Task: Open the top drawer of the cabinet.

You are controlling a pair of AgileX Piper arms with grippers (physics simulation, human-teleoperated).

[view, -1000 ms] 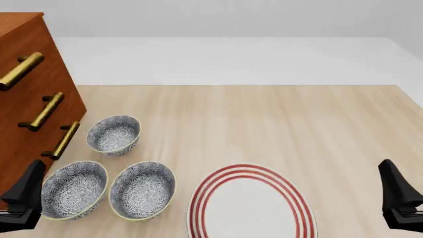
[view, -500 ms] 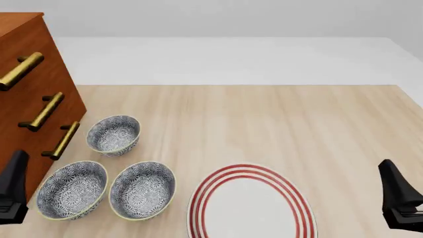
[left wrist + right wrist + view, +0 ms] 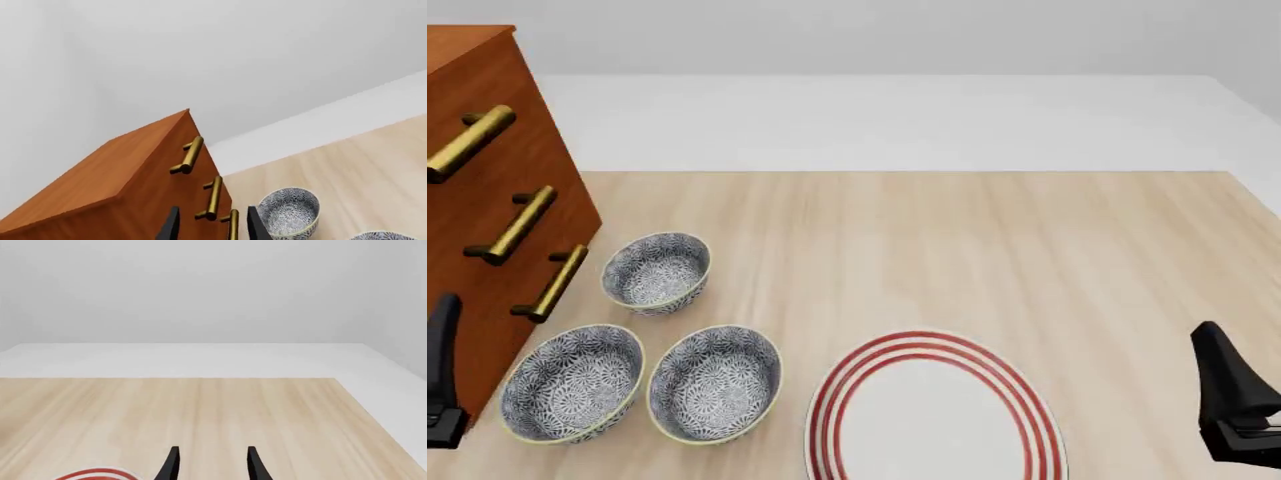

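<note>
Leftward the left pincer (image 3: 443, 370) has slid, now at the near left edge beside the cabinet (image 3: 481, 260); the right pincer (image 3: 1234, 400) has kept its place.

Both pincers show their fingers apart and hold nothing. At the worktop's (image 3: 961, 250) far left, the top drawer (image 3: 461, 110) sits flush with the two below, brass handle (image 3: 470, 143) untouched. Three patterned bowls (image 3: 657, 272) cluster by the cabinet, with a red-ringed plate (image 3: 934, 415) nearer the middle.

My left end effector (image 3: 212, 227) is black, as is my right end effector (image 3: 212, 465). The cabinet (image 3: 481, 215) is reddish-brown with brass handles. Three bowls (image 3: 657, 272) carry blue-grey floral patterning, the plate (image 3: 934, 415) is white with red rings, and the bench (image 3: 988, 250) is pale wood grain.
</note>
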